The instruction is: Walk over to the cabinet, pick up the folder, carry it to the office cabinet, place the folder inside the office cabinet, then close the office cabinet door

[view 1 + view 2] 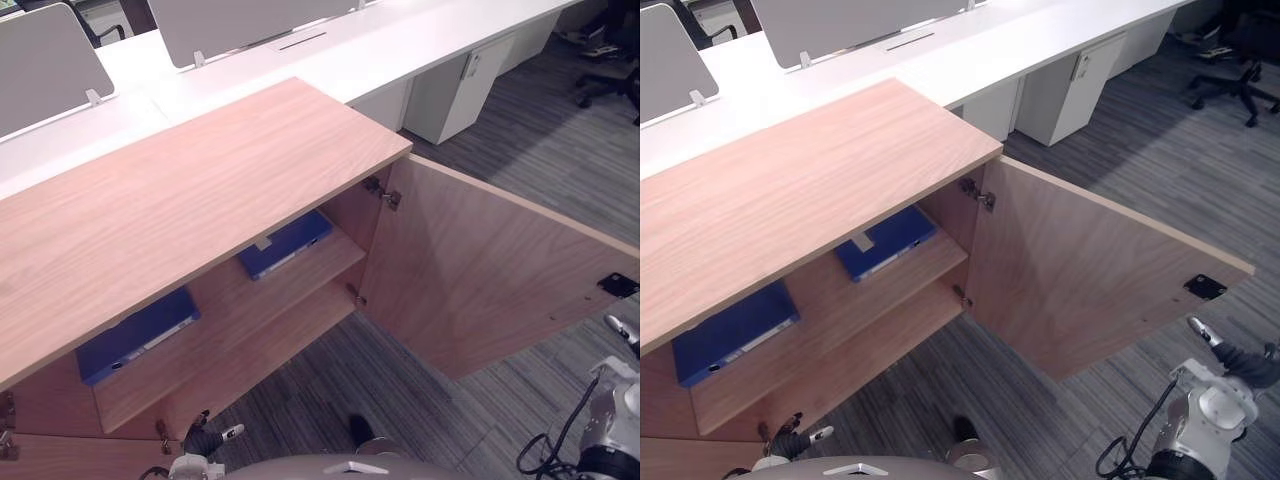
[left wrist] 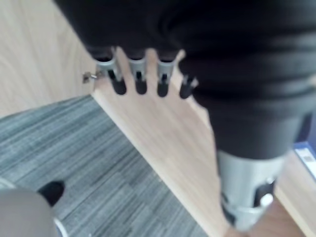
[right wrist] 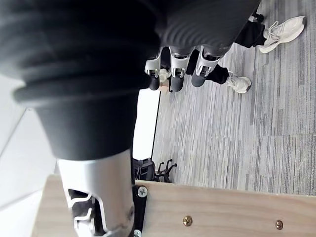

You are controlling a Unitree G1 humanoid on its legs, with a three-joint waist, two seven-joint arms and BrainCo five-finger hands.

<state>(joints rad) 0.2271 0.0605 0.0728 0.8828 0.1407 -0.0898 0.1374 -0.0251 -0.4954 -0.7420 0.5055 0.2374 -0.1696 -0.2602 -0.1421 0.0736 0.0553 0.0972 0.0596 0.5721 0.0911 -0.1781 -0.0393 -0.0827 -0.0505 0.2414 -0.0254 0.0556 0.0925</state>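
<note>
Eye views: we see the cabinet (image 1: 180, 190) with its door (image 1: 480, 270) wide open. The left folder (image 1: 135, 335) and right folder (image 1: 285, 243) lie flat on the upper shelf (image 1: 310, 278). The left hand (image 1: 205, 440) hangs low by the cabinet base, and the right hand (image 1: 1235, 358) is near the door's free edge.

Left wrist view: fingers (image 2: 139, 81) are loosely extended and empty above the carpet (image 2: 74, 148).

Right wrist view: fingers (image 3: 177, 74) are relaxed and hold nothing. A person's white shoes (image 3: 284, 29) show beyond them.
</note>
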